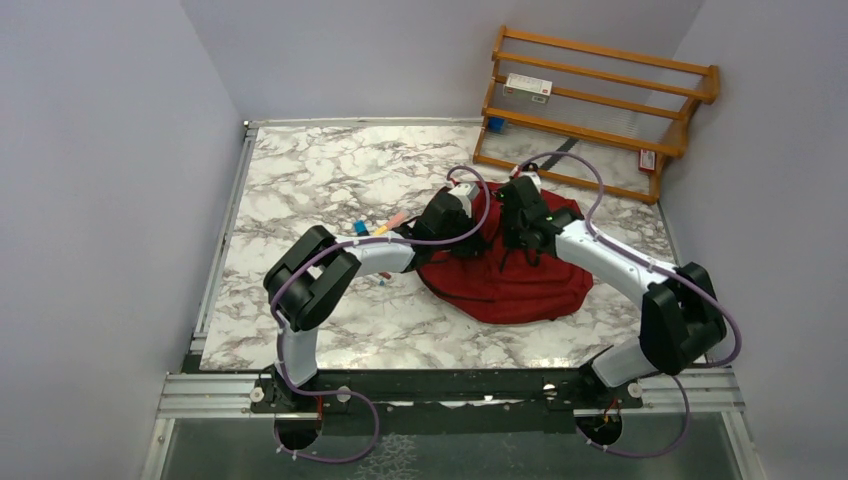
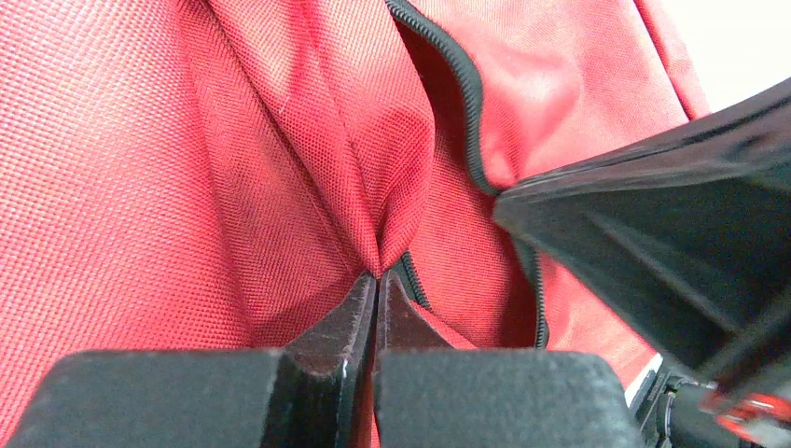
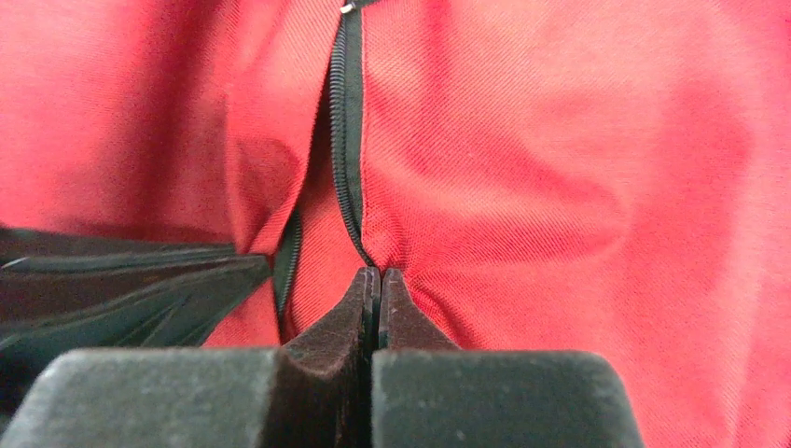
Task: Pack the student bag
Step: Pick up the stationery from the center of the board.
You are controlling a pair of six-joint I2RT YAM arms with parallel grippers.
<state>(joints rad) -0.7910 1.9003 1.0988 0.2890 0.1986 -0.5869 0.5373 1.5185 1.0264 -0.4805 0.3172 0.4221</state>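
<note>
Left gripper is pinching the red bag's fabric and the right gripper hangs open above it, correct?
No: the right gripper is not open. The right wrist view shows it shut on the student bag, pinching fabric beside the black zipper. The left gripper does pinch the bag's fabric.

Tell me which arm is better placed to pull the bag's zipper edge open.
Right, probably: the right gripper is shut on the student bag at its black zipper; the left gripper pinches a fabric fold beside it.

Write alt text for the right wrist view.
The right gripper is shut on the dark-red student bag, pinching the fabric where its black zipper meets the closed jaws. Red fabric fills most of the frame.
</note>
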